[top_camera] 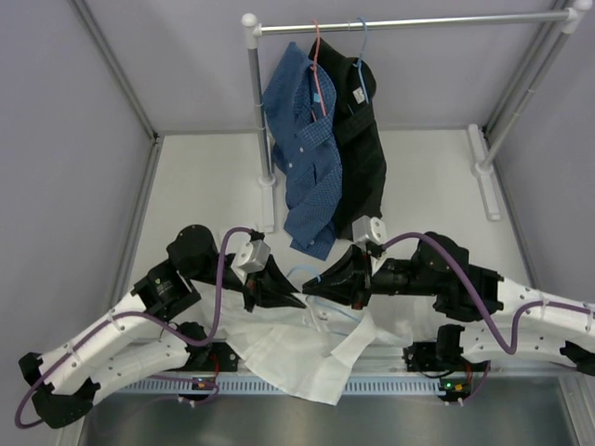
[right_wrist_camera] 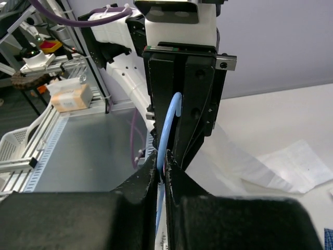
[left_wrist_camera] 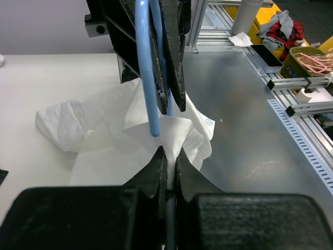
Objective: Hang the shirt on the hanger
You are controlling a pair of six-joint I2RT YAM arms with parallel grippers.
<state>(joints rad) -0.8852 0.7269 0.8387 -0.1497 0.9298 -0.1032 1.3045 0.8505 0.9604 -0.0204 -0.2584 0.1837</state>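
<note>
The left gripper (left_wrist_camera: 167, 156) is pinched narrow. Its two black fingers (left_wrist_camera: 153, 174) meet with only a slit between them, and a fold of white cloth runs down through that slit. It is the white shirt, which rises from the fingertips up the middle of the left wrist view.

The right gripper (right_wrist_camera: 162, 162) is just as tightly closed, and the pale blue wire hanger passes between its fingertips. The two grippers face each other tip to tip, just beside one another at the centre of the overhead view, the left clamped on the shirt, the right on the hanger.

The white shirt (left_wrist_camera: 104, 135) is held up by the left gripper, the rest of it crumpled below. It sits lower centre in the overhead view, its lower part spread over the near edge of the white table (top_camera: 418, 186) and reaching onto the grey metal plate (left_wrist_camera: 250, 130) in front. The hanger is held just above the cloth. Whether any wire is inside the shirt cannot be told.

At the top of the overhead view a metal rail (top_camera: 409, 20) crosses the frame. A blue checked shirt (top_camera: 302, 158) on a pink hanger (top_camera: 319, 65) and a black shirt (top_camera: 367, 167) on a blue hanger (top_camera: 362, 51) hang from it side by side, touching. Pale grey panels (top_camera: 74, 139) close in the table at the left, back and right.
</note>
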